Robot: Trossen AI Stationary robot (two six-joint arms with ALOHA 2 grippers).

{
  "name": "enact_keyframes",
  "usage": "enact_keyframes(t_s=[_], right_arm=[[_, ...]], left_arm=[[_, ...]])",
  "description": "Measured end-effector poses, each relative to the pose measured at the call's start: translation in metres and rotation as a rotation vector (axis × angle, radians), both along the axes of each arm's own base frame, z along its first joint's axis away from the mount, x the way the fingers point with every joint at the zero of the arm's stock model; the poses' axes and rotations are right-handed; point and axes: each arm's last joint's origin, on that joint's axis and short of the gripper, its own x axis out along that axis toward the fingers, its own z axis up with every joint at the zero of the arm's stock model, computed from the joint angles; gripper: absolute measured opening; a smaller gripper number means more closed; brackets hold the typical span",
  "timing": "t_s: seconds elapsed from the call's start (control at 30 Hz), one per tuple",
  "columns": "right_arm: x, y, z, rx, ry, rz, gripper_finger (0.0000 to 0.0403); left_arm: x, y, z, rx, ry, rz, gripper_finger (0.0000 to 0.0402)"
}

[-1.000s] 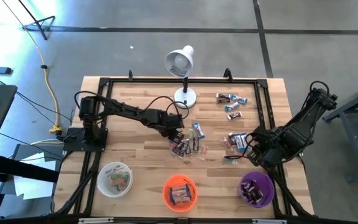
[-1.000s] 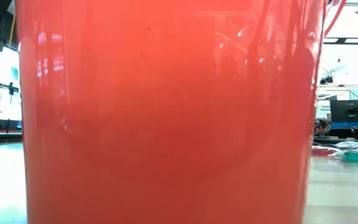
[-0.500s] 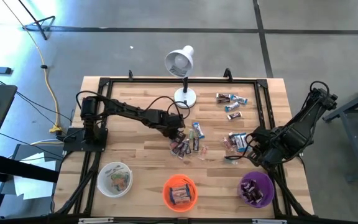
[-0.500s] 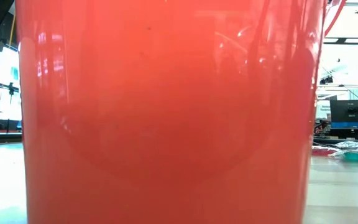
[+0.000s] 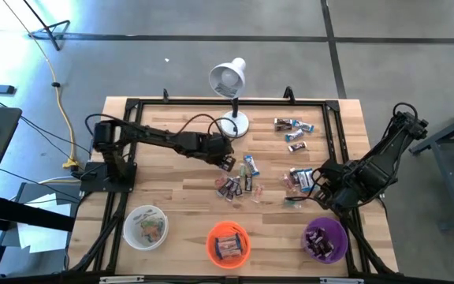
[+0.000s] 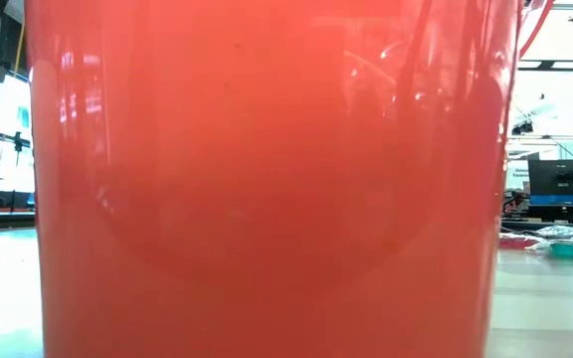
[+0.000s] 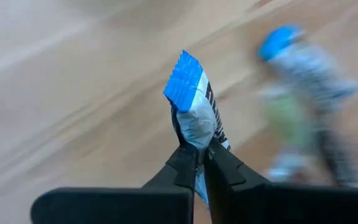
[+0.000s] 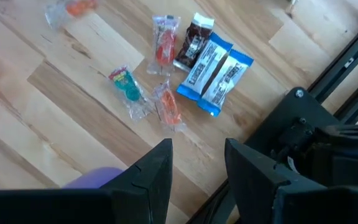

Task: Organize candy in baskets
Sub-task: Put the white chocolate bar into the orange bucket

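A: What has changed at the left gripper (image 5: 228,163)?

B: Its jaws have been brought fully together on a blue-and-silver candy (image 7: 194,118), which is pinched by one end (the crimped blue tip points away from the fingers). The gripper has also been drawn back from the middle pile (image 5: 236,186), toward the lamp (image 5: 231,95) at the far side.

A: And what is meant by that for the task?

B: The pick can be judged complete; carrying to a basket is what remains. The white basket (image 5: 145,226), orange basket (image 5: 228,243) and purple basket (image 5: 325,240) are lined along the near edge, each already holding some candy.

A: The right gripper (image 8: 196,163)?

B: It is kept partly open, nothing held, hovering near the right-hand cluster (image 8: 194,59), just far of the purple basket.
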Motion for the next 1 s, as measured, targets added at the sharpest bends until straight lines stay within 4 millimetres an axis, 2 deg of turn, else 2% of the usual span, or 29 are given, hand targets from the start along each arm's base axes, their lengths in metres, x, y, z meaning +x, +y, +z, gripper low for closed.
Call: enact_keyframes(t_s=[0.13,0.27,0.37,0.57,0.7,0.83,0.93,1.0], right_arm=[[0.001,0.0,0.0,-0.018,-0.02,0.0,0.014],[0.003,-0.001,0.0,-0.025,-0.045,-0.009,0.014],[0.007,0.001,0.001,0.008,-0.08,-0.021,0.014],[0.017,0.009,0.002,0.074,-0.194,-0.025,0.014],[0.024,0.012,0.005,0.086,-0.298,-0.042,0.014],[0.032,0.019,0.009,0.155,-0.397,-0.058,0.014],[0.037,0.023,0.011,0.203,-0.447,-0.063,0.014],[0.039,0.025,0.013,0.227,-0.471,-0.066,0.014]], left_arm=[[0.002,-0.014,0.032,0.008,-0.1,-0.037,0.0],[0.004,-0.041,0.071,0.01,-0.24,-0.083,0.0],[0.003,-0.074,0.089,-0.023,-0.301,-0.142,0.0],[-0.006,-0.152,0.121,-0.086,-0.385,-0.307,0.0],[-0.027,-0.189,0.119,-0.071,-0.297,-0.347,0.0],[-0.047,-0.226,0.119,-0.105,-0.31,-0.343,0.0],[-0.053,-0.249,0.116,-0.114,-0.346,-0.385,0.0],[-0.053,-0.257,0.116,-0.101,-0.385,-0.404,0.0]])
